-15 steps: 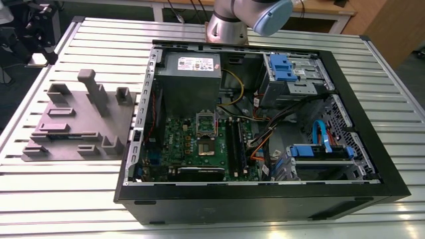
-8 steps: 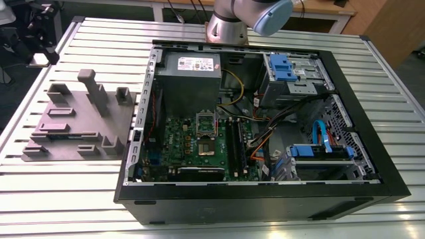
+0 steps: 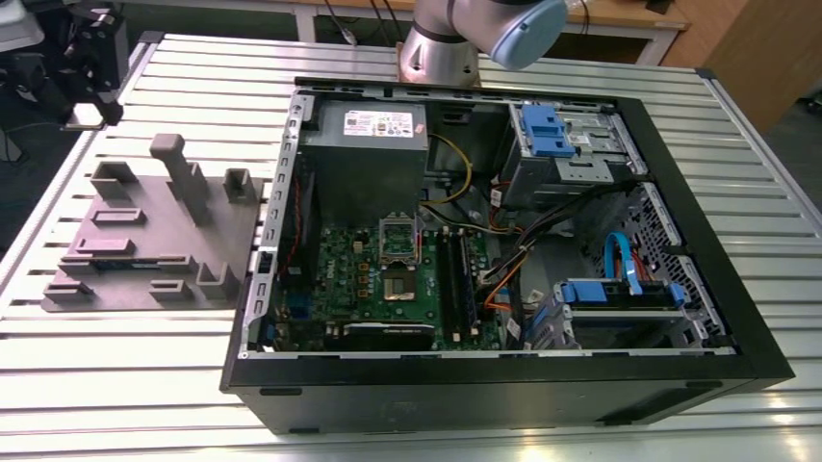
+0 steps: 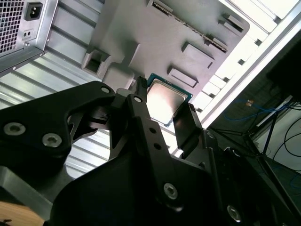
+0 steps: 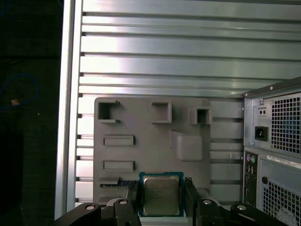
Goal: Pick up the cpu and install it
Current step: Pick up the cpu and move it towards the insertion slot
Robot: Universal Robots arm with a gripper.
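Looking along the edges first, we see the gripper [image 5: 161, 184] clamped on the cpu [image 5: 161, 197]. Its two fingers [image 5: 133, 200] press against opposite sides of the chip, which hangs lifted over one end of the grey fixture [image 5: 150, 146]. The slatted table [image 5: 164, 52] lies bare beyond the fixture, and the table's rail edge runs close alongside it. In the exterior view the fixture sits just beside the open computer case [image 3: 514, 385], on the exterior view's left of it, with free slats in front. We count one cpu, one fixture, one case, and one motherboard [image 3: 372, 289] inside the case. A white label [image 3: 381, 123] sits on the power supply [image 3: 366, 159]. Faint print marks the chip's lid, and we cannot make it out.
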